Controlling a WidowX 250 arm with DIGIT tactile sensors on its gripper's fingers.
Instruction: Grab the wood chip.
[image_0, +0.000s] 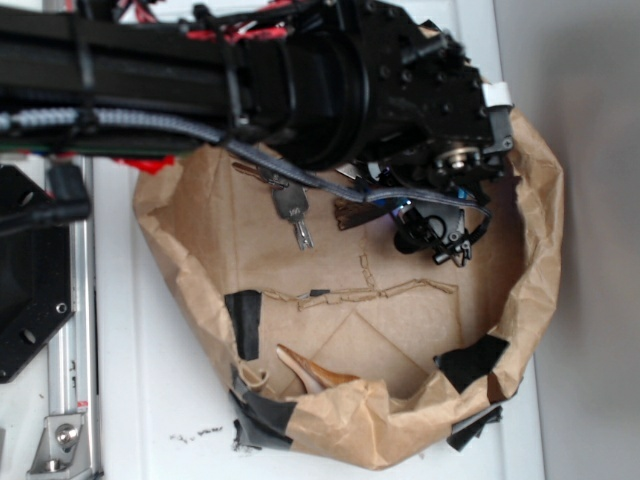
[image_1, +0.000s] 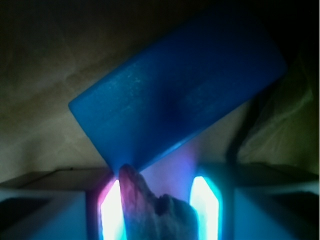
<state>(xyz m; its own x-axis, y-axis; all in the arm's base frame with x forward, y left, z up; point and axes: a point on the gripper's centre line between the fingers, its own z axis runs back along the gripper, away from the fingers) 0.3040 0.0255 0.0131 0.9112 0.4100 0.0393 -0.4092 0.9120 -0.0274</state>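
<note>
The wood chip (image_1: 155, 210), rough and dark brown, stands between the two glowing pads of my gripper (image_1: 159, 200) in the wrist view. It fills the gap low down and touches both pads; its ragged tip pokes up past them beside the left pad. In the exterior view the gripper (image_0: 415, 232) hangs low inside the brown paper bin (image_0: 540, 250). A dark brown piece of the chip (image_0: 352, 212) shows just left of it, partly behind a cable. The arm hides the fingers there.
A rectangular block (image_1: 180, 90), blue under the gripper's light, lies tilted just beyond the fingertips. A key on a ring (image_0: 292, 210) lies left of the chip. A tan-orange pointed sliver (image_0: 318, 370) rests near the bin's front wall, by black tape patches (image_0: 244, 320).
</note>
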